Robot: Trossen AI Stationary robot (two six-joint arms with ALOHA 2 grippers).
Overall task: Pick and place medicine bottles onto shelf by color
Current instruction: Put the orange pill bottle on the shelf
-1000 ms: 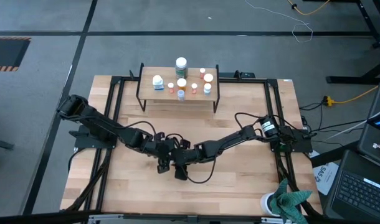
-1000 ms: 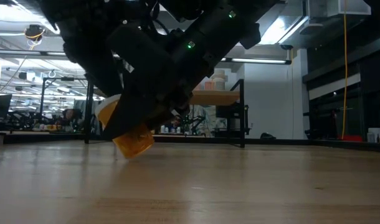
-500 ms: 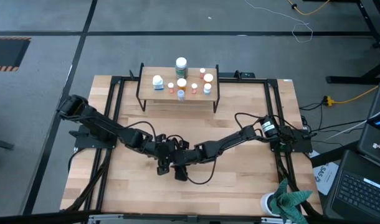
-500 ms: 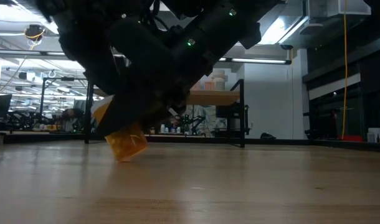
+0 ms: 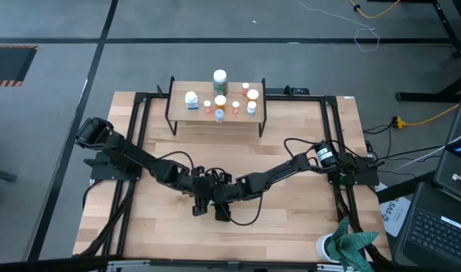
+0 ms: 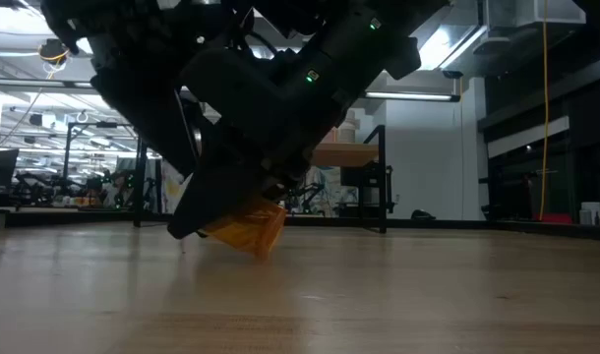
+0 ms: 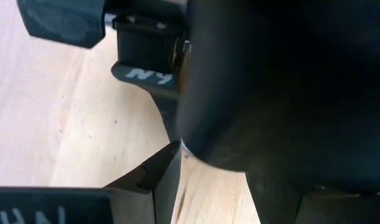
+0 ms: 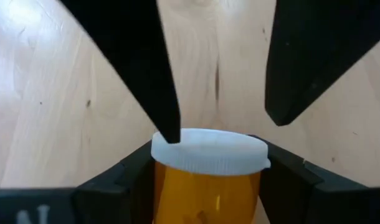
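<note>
Eight or so medicine bottles [image 5: 220, 96] already stand on the shelf [image 5: 180, 115]: a larger one with a white cap toward its far edge, a bluish one toward its left end, orange and white ones clustered in the middle and toward the right; sorting by colour looks largely done, though how strictly the groups are kept is hard to judge from above; one orange bottle [image 6: 249, 228] is left, well in front of the shelf near the middle of the table [image 5: 306, 211]. Both grippers meet there; the right gripper [image 8: 209, 163] has its jaws clamped on either side of that bottle just under its white cap, holding it tilted just above the wood; the left gripper [image 5: 198, 198] sits right beside it, its view blocked by dark housing, and whether its jaws grip anything I cannot tell; remaining, as I judge it: carry this last bottle back to the shelf and set it among the orange ones.
</note>
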